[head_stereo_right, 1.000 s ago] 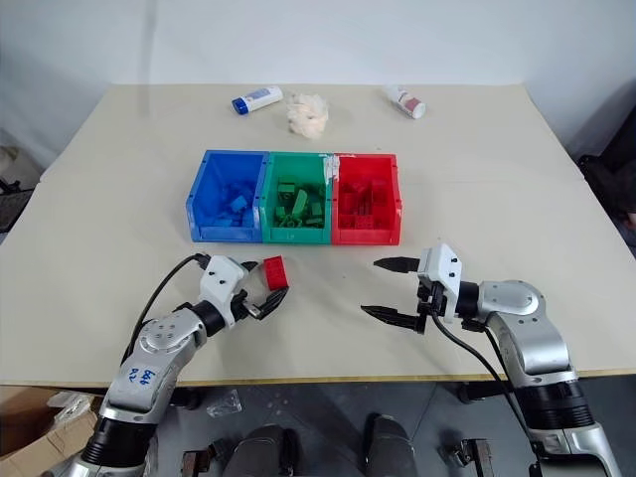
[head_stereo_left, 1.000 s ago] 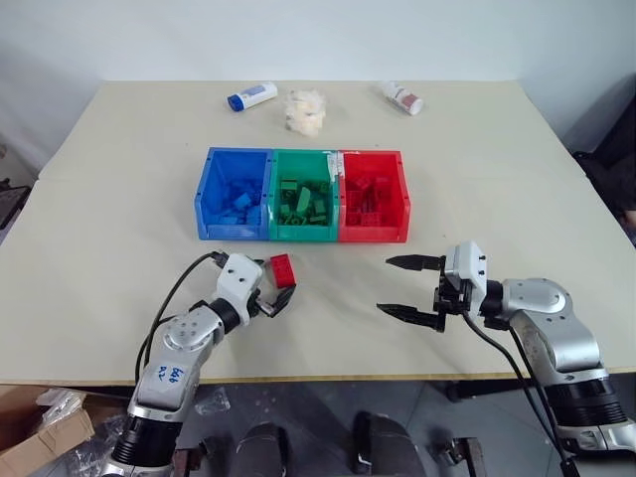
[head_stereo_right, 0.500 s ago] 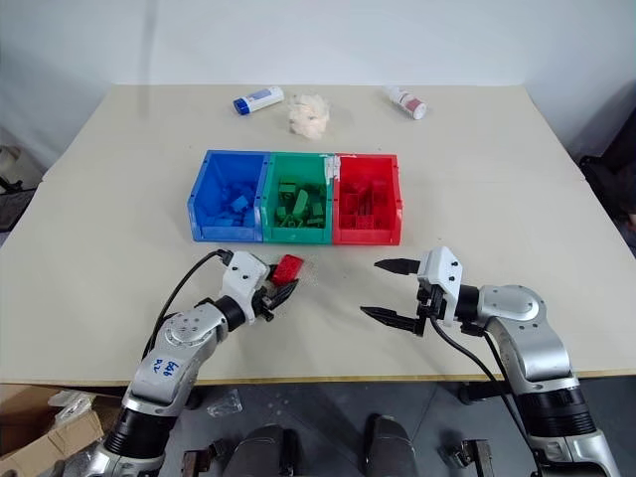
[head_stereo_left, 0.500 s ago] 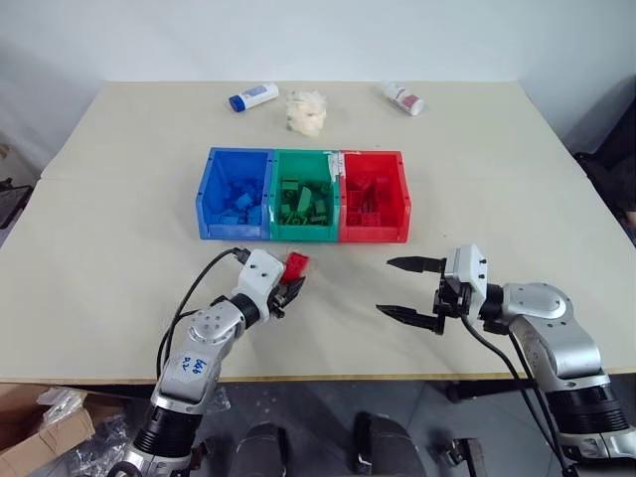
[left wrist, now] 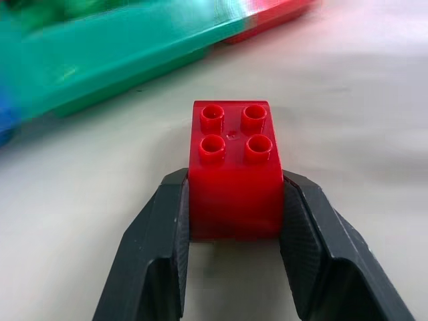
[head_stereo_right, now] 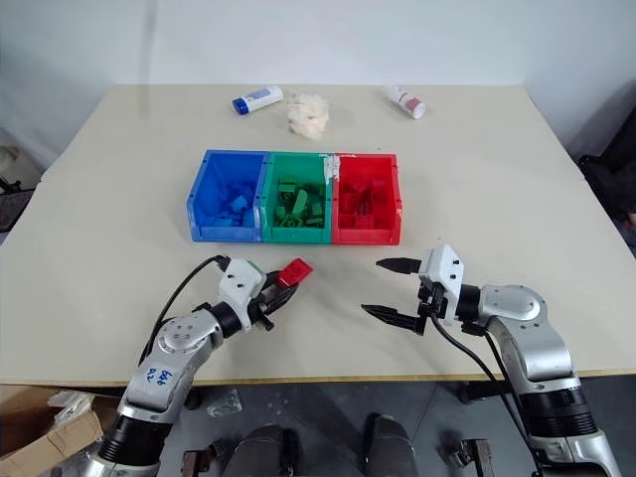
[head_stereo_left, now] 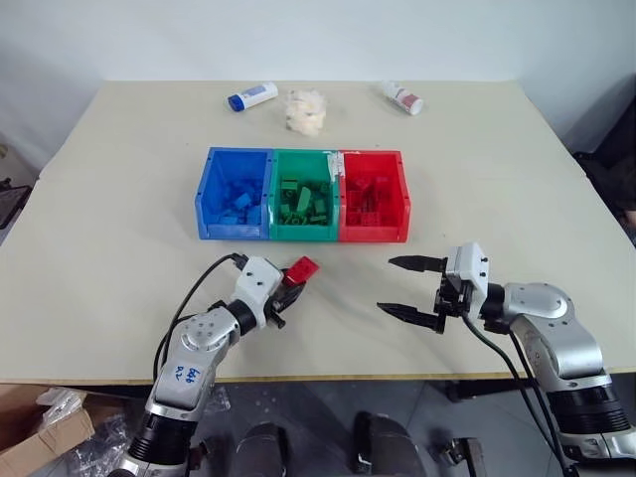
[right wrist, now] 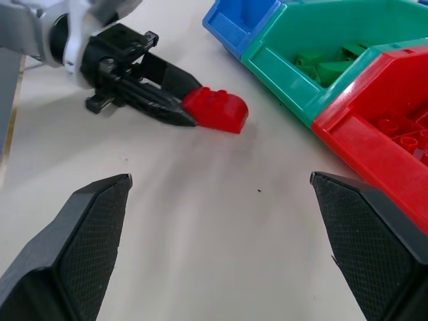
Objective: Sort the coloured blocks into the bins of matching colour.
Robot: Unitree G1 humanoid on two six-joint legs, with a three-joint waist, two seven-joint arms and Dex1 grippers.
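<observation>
A red studded block [head_stereo_left: 301, 269] is pinched between the black fingers [left wrist: 160, 234] of my left gripper [head_stereo_left: 289, 285], which is shut on it down at the table, in front of the green bin [head_stereo_left: 304, 210]. The block [left wrist: 235, 167] shows its four studs in the left wrist view. The blue bin [head_stereo_left: 235, 206], green bin and red bin [head_stereo_left: 374, 210] stand joined in a row, each holding several blocks of its own colour. My right gripper [head_stereo_left: 412, 289] hovers open in front of the red bin, nothing between its fingers [right wrist: 87, 234].
At the table's far side lie a white tube with a blue cap [head_stereo_left: 251, 96], a whitish fluffy wad [head_stereo_left: 305, 111] and a white tube with a reddish label [head_stereo_left: 403, 97]. A cardboard box [head_stereo_left: 35, 442] sits on the floor at the lower left.
My left gripper closed on the red block and moved it a little to the right, turning it. The right gripper stayed still.
</observation>
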